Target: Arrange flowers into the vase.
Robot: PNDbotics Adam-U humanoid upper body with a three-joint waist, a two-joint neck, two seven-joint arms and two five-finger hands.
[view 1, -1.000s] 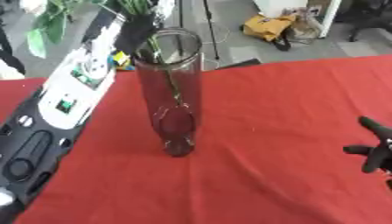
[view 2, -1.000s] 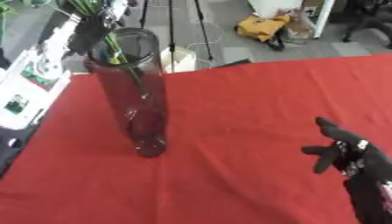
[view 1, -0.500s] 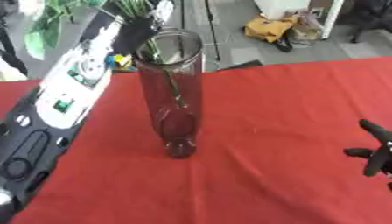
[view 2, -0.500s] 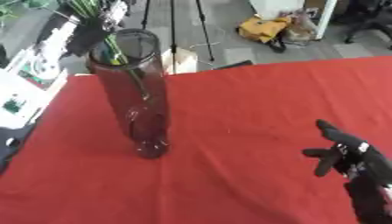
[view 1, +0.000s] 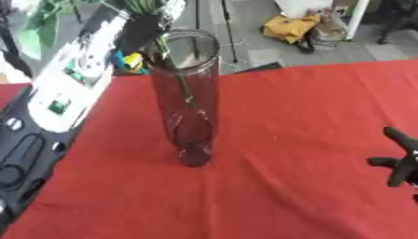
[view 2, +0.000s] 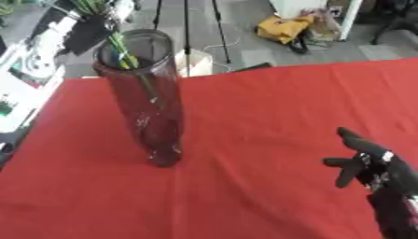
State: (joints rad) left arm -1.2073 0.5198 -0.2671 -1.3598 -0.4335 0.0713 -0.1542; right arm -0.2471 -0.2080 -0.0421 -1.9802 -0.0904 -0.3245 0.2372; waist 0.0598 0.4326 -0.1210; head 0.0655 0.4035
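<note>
1. A tall clear vase [view 2: 145,98] stands upright on the red tablecloth [view 2: 269,112], towards the left side of the table.
2. A green stem [view 2: 130,63] leans inside the vase and rises past its rim; the leaves and bloom run out of the top of both views, so I cannot tell what flower it is.
3. The right hand [view 2: 372,163] shows at the lower right, above the cloth and well apart from the vase. Its fingers are spread and relaxed, and it grasps nothing.
4. The left hand is not clearly seen. A white and black robot part [view 1: 78,74] comes in from the upper left just beside the vase mouth, near the stem, but whether fingers there grip the stem I cannot tell.
5. No loose flowers lie on the cloth in either view.
6. My judgement: one stem is at the point of being seated in the vase, or has just gone in, and the right hand is idle.
7. The next move likely calls for letting the stem settle against the vase wall without tipping the tall, narrow vase, then fetching another flower from outside the views.
8. The risk I see is a knock at the rim, since the vase is tall on a small base.
</note>
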